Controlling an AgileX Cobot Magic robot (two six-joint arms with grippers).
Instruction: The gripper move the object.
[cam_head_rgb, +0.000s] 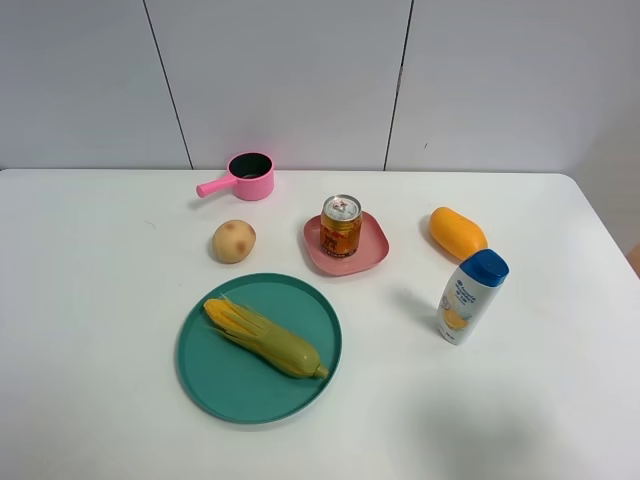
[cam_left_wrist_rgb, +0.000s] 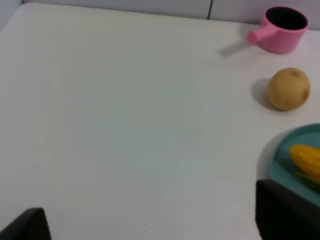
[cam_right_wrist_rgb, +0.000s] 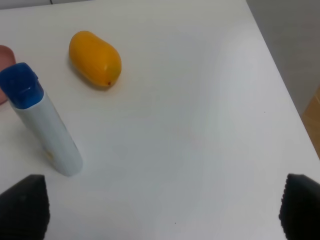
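Only the high exterior view showed the can (cam_head_rgb: 341, 227), which stood upright on a small pink square plate (cam_head_rgb: 370, 250) near the middle of the white table (cam_head_rgb: 90, 300), its long axis vertical and its silver pull-tab top facing up above a red rim and a glossy orange-yellow label. Neither arm appeared in that view. The same view also took in a round teal plate (cam_head_rgb: 215, 385) holding a ridged, husked ear of corn (cam_head_rgb: 264, 338), a rough tan potato (cam_head_rgb: 233, 241), a pink saucepan (cam_head_rgb: 250, 176) with a dark inside and its handle pointing left, a smooth orange mango (cam_head_rgb: 457, 232), and a white bottle (cam_head_rgb: 470, 297) with a blue cap standing to the right of the can. The left wrist view showed the left gripper (cam_left_wrist_rgb: 150, 227) only as two dark finger tips at the frame's edge, set wide apart over bare table and holding nothing, with the potato, the saucepan and the teal plate's rim off to one side. The right wrist view showed the right gripper (cam_right_wrist_rgb: 160, 210) likewise spread wide and empty, with the bottle and mango beyond it.
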